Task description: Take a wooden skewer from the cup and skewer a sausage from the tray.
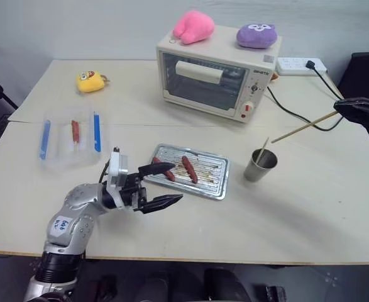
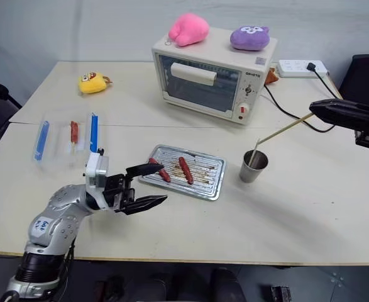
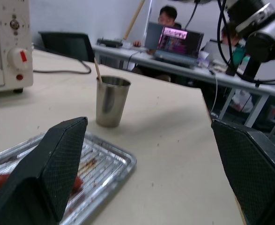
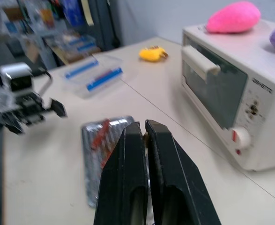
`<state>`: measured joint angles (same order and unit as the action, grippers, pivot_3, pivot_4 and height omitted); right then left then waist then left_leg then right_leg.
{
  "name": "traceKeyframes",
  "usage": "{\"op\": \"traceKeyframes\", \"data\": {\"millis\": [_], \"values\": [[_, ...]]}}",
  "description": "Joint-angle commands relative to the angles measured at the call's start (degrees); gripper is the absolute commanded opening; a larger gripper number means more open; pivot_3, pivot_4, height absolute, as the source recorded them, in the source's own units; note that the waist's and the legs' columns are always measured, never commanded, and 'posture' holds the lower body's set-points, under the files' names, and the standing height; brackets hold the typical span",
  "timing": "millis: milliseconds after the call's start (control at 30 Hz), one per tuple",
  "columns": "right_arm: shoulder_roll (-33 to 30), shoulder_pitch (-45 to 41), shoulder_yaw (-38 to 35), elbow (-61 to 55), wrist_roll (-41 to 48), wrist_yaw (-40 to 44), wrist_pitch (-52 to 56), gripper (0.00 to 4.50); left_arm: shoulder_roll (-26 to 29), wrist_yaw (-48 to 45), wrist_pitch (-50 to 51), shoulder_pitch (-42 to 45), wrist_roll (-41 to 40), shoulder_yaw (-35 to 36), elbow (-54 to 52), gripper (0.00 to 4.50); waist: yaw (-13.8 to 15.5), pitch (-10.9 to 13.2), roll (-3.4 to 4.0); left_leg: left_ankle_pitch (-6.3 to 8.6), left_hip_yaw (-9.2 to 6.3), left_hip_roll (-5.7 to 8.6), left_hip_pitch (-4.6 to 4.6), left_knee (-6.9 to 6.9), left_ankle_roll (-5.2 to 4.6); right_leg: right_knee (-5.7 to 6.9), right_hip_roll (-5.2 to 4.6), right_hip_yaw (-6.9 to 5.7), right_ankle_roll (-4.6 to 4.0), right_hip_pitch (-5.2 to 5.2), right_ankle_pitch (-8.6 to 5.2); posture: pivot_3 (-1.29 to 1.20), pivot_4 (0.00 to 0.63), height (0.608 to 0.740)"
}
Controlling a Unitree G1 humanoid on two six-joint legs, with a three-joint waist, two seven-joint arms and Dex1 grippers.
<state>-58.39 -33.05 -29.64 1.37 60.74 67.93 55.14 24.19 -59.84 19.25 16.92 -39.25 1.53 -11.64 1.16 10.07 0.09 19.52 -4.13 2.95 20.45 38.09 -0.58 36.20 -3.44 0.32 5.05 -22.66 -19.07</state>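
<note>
The wooden skewer (image 1: pixel 300 129) is a very thin, straight, pale tan stick, held in the air above the tabletop (image 1: pixel 171 233) by the right end effector (image 2: pixel 315 108), whose black fingers are pressed together on one end. Its free end slants down toward the grey metal cup (image 1: pixel 260 165), apart from it; another stick stands in the cup. In the right wrist view the skewer is hard to make out between the closed fingers. Two glossy reddish-brown sausages (image 1: pixel 188 168) lie on the ridged silver tray (image 1: pixel 217 182), just beside the cup. The left end effector (image 1: pixel 165 184) gapes wide, empty, at the tray's near corner, apparently not touching it.
</note>
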Motion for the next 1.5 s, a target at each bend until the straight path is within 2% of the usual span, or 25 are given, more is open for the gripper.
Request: {"op": "traceKeyframes", "data": {"millis": [33, 167, 267, 600, 700, 1000, 1233, 1300, 1433, 1500], "values": [[9.2, -1.6, 0.2, -6.6, 8.8, -9.9, 2.0, 0.08, -2.2, -0.1, 0.7, 2.8, -2.6, -0.2, 0.2, 4.5, -0.2, 0.0, -0.04, -0.01, 0.01, -0.01, 0.0, 0.03, 0.01, 0.05, 0.01, 0.0, 0.0, -0.01, 0.0, 0.0, 0.15, 0.74], [18.4, -0.4, 2.9, -11.6, 13.9, -16.9, 2.7, 0.08, -5.6, 1.3, 2.0, 7.4, -3.7, -0.6, 1.3, 4.5, 0.3, 0.0, -0.01, -0.02, 0.01, 0.01, 0.21, 0.08, 0.03, 0.22, 0.01, -0.02, 0.01, -0.27, 0.0, 0.0, 0.15, 0.74], [22.4, 0.8, 4.3, -13.9, 15.0, -19.6, 1.5, 0.08, -7.7, 1.9, 2.5, 9.2, -4.0, -0.8, 1.5, 4.5, 0.5, 0.0, -0.02, -0.02, -0.07, 0.02, 1.02, 0.69, 0.04, 0.64, 0.0, -0.13, 0.02, -0.92, 0.01, 0.0, 0.15, 0.74], [27.3, 4.6, 6.7, -17.7, 16.7, -23.2, -1.3, 0.08, -12.6, 5.9, 3.3, 9.5, -4.9, -1.0, -0.7, 4.5, 0.3, 0.0, -0.02, 0.04, -0.05, 0.14, 1.05, 0.96, -0.05, 0.68, -0.06, -0.03, 0.1, -0.92, 0.05, 0.0, 0.15, 0.74], [28.2, 6.2, 7.3, -18.9, 16.6, -23.4, -2.3, 0.0, -13.5, 6.9, 3.2, 9.6, -4.8, -1.1, -0.9, 3.96, 0.3, 0.0, -0.02, 0.04, -0.05, 0.14, 1.05, 0.95, -0.05, 0.67, -0.05, -0.03, 0.1, -0.92, 0.05, 0.0, 0.15, 0.74], [28.5, 7.5, 8.6, -19.5, 16.3, -23.8, -4.6, 0.0, -13.5, 7.0, 3.3, 9.4, -4.7, -1.6, -1.0, 1.64, 0.2, 0.0, -0.02, 0.04, -0.05, 0.14, 1.05, 0.95, -0.05, 0.67, -0.04, -0.03, 0.1, -0.92, 0.05, 0.0, 0.15, 0.74], [27.3, 8.2, 9.3, -18.3, 17.0, -24.3, -3.5, 0.0, -13.7, 7.5, 3.1, 9.5, -4.5, -1.4, -0.9, 0.04, 0.2, 0.0, -0.02, 0.04, -0.05, 0.14, 1.05, 0.95, -0.05, 0.67, -0.05, -0.02, 0.1, -0.92, 0.05, 0.0, 0.15, 0.74], [26.6, 8.6, 9.5, -18.0, 17.3, -25.0, -2.5, 0.0, -13.6, 7.8, 3.1, 9.5, -4.5, -1.2, -1.0, 0.04, 0.3, 0.0, -0.02, 0.04, -0.04, 0.14, 1.05, 0.95, -0.05, 0.67, -0.05, -0.03, 0.1, -0.92, 0.05, 0.0, 0.15, 0.74], [25.1, 10.0, 9.1, -18.4, 15.2, -24.8, -3.5, 0.85, -12.5, 8.2, 3.5, 9.5, -4.7, -0.3, -1.3, 0.0, 0.3, 0.0, -0.03, 0.04, -0.05, 0.14, 1.05, 0.95, -0.05, 0.66, -0.05, -0.03, 0.1, -0.91, 0.05, 0.0, 0.15, 0.74], [24.2, 10.9, 7.7, -19.0, 11.5, -24.1, -6.7, 1.48, -10.8, 7.8, 3.4, 8.9, -4.4, 0.8, -1.5, 0.0, 0.3, 0.0, -0.03, 0.04, -0.03, 0.14, 1.05, 0.95, -0.05, 0.67, -0.05, -0.01, 0.1, -0.92, 0.05, 0.0, 0.15, 0.74]]}}
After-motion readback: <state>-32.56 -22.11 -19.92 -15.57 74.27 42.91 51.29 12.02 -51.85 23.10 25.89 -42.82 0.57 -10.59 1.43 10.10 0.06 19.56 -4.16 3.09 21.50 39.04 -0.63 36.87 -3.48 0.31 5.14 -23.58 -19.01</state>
